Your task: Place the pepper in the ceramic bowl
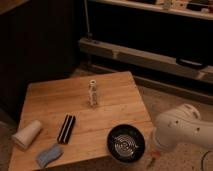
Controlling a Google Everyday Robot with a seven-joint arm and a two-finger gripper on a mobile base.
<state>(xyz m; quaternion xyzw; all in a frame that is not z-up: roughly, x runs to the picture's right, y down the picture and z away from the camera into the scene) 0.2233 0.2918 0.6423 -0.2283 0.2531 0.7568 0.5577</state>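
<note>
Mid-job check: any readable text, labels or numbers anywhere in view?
None can be read.
The white upright object: any marking too small to read.
No lettering visible on the ceramic bowl, white cup, black block.
The gripper is out of sight behind the arm, lower right.

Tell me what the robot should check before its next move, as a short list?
1. Bowl upright near the table's front right corner: ok.
2. Pepper found: cannot tell; only a small reddish bit shows right of the bowl, past the table's edge.
3. Pepper in bowl: not ok; only the ring pattern shows inside.
4. Claw holding the pepper: cannot tell; it is tucked under the white arm.
5. Bowl free of neighbours: ok; cup, black block, cloth and small bottle lie apart from it.
</note>
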